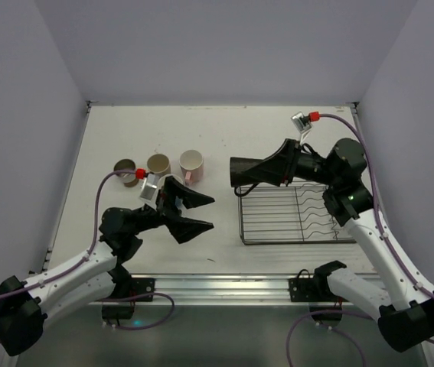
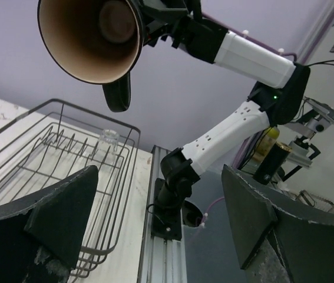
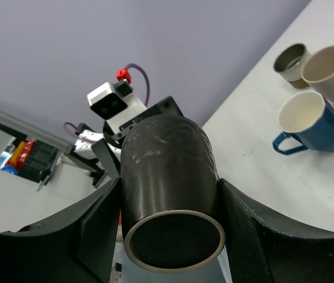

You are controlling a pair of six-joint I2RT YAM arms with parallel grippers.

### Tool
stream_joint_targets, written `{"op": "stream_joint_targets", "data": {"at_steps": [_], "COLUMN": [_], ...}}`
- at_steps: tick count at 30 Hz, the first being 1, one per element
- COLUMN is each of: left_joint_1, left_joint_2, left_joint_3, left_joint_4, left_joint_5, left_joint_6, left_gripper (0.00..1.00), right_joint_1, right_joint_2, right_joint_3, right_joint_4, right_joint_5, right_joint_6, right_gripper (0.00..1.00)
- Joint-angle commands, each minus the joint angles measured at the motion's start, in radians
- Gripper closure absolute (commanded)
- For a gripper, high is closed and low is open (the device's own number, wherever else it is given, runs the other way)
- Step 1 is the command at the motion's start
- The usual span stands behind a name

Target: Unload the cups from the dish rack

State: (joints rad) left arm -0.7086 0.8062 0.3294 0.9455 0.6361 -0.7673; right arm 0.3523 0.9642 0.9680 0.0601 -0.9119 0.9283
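We count four cups on the table, upper right in the right wrist view; the rack looks bare but for a clear glass; our right tool holds the last dark cup above its upper-left corner; our left tool gapes wide.

Overhead view: we record even, diffuse light. The table is bright but not blown out, and shadows are soft and faint.
Left wrist view: we note near fingers dark and soft-edged, with the far right background blurred.
Right wrist view: we see straight lines bowing at the edges and a dull sheen on the dark mug.
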Motion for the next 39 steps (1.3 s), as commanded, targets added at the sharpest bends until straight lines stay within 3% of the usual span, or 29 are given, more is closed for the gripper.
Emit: {"op": "stream_joint_targets", "data": {"at_steps": [1, 16, 39], "left_joint_1": [-0.011, -0.08, -0.132], "left_joint_2": [0.005, 0.087, 0.096], "left_joint_3": [0.016, 0.057, 0.057], "left_joint_4": [0.15, 0.174, 0.196], "left_joint_5": [0.022, -0.099, -0.219], "left_joint_6": [-0.015, -0.007, 0.04], "left_gripper": [0.11, 0.18, 0.39], "right_joint_1": [0.036, 0.212, 0.335], "right_joint_2": [-0.03, 0.018, 0.145], "right_joint_3": [0.008, 0.018, 0.083], "right_joint_4": [0.179, 0.193, 0.253], "right_joint_5": [-0.035, 0.057, 0.157], "right_joint_6": [0.102, 0.052, 0.063], "right_gripper": [1.0, 1.0, 1.0]}}
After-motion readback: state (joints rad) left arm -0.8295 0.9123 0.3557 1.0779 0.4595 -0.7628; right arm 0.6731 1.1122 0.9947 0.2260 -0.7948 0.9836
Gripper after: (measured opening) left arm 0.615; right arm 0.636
